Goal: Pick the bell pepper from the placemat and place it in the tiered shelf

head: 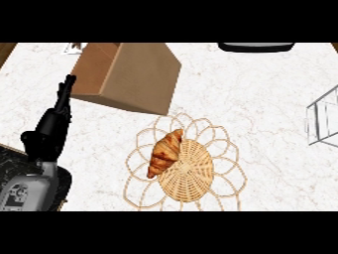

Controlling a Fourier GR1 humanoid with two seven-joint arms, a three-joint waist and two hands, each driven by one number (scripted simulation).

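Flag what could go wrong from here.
1. The placemat holds a croissant; no bell pepper shows, so a grasp may take the wrong thing.
2. Only the left hand is in view, open at the left, while the tiered shelf sits at the right edge, partly cut off: reach looks doubtful.
3. The brown box stands close behind the placemat and could be knocked.
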